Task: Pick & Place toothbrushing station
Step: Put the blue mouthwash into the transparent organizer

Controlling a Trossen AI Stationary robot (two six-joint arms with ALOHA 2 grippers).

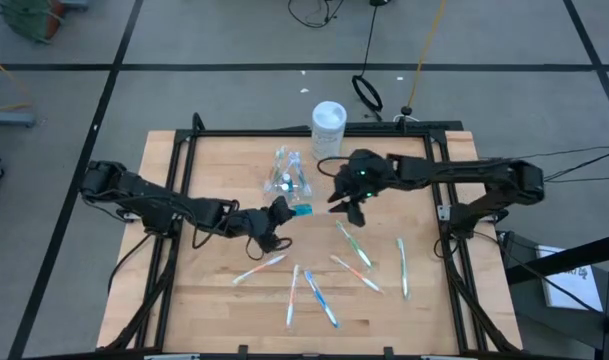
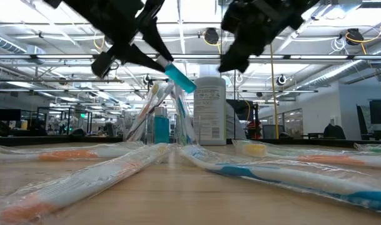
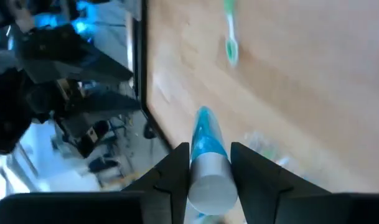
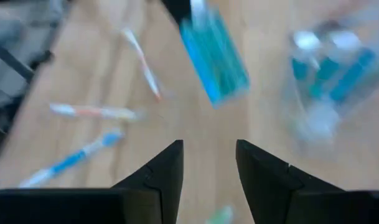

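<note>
My left gripper [image 1: 281, 212] is shut on a small blue toothpaste tube [image 1: 302, 211], held above the table just in front of the clear plastic cup [image 1: 287, 176]. The cup holds toothbrushes and blue tubes standing up in it. My right gripper [image 1: 341, 206] is open and empty in the air, to the right of the tube and the cup. Its wrist view shows the tube [image 4: 214, 56] and the cup [image 4: 329, 81] ahead. Several wrapped toothbrushes [image 1: 356, 247] lie flat on the table. My left gripper pinches the tube's pale cap end [image 3: 208, 183] between its two fingers. The fingers come from the table's left and lie along the tube. The blue body [image 3: 205, 134] sticks out past the fingertips. The tube is lifted clear and tilts, flat end down [image 2: 181, 79].
A taller white container [image 1: 328, 124] stands at the far edge behind the cup. Loose toothbrushes lie at the near middle [image 1: 319, 297], near left [image 1: 259, 268] and right [image 1: 402, 265]. A black frame [image 1: 189, 150] borders the wooden table.
</note>
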